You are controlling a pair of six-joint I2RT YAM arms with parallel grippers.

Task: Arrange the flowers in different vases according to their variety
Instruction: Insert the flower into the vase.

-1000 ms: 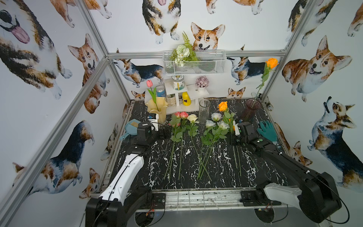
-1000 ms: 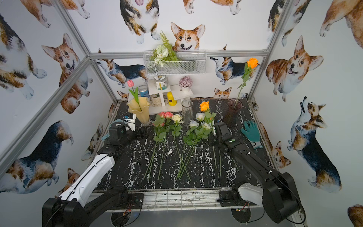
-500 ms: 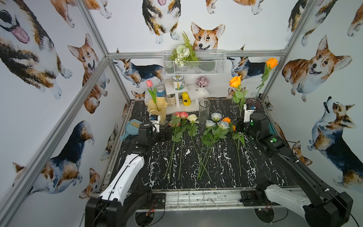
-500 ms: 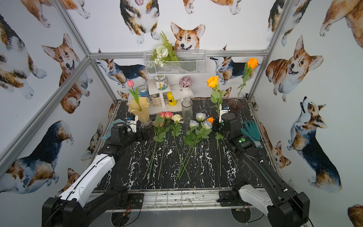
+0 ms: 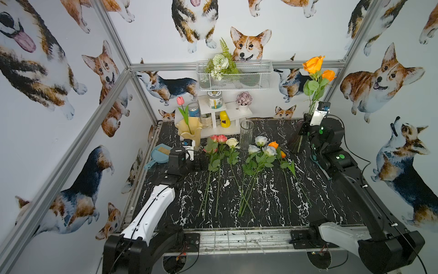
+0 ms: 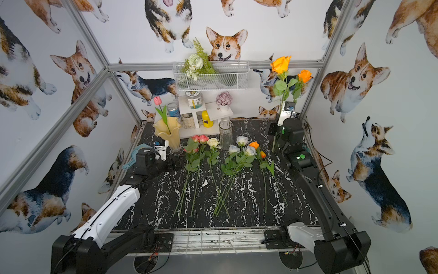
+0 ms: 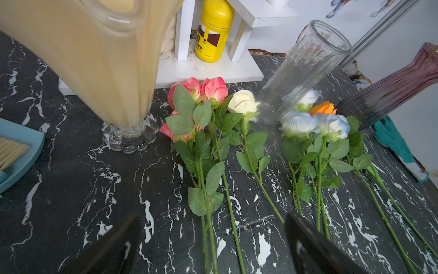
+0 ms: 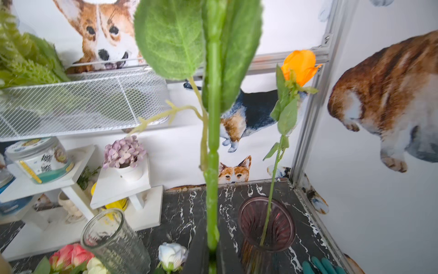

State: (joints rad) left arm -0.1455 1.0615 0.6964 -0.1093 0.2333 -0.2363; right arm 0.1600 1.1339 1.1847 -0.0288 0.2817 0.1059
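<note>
Left arm [image 5: 151,208]: white shell, black joints, thin black cable. Right arm [image 5: 331,156]: black, green round stickers.

We count three vases [image 5: 246,132], three pink roses [image 5: 222,138], four pale roses [image 5: 261,140], three orange roses [image 5: 312,64] (one pinched in the right gripper [image 8: 212,257]) and two tulips [image 5: 180,100].

Left hand [image 7: 211,239] spread wide, low, right hand [image 8: 212,255] clamped, high

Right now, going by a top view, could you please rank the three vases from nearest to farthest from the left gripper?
Measured from the left gripper in a top view:
1. creamy-yellow vase: just behind it at the back left, holding the pink tulip.
2. clear glass vase: back centre, beyond the rose heads.
3. dark purple vase: far across, at the back right.
</note>
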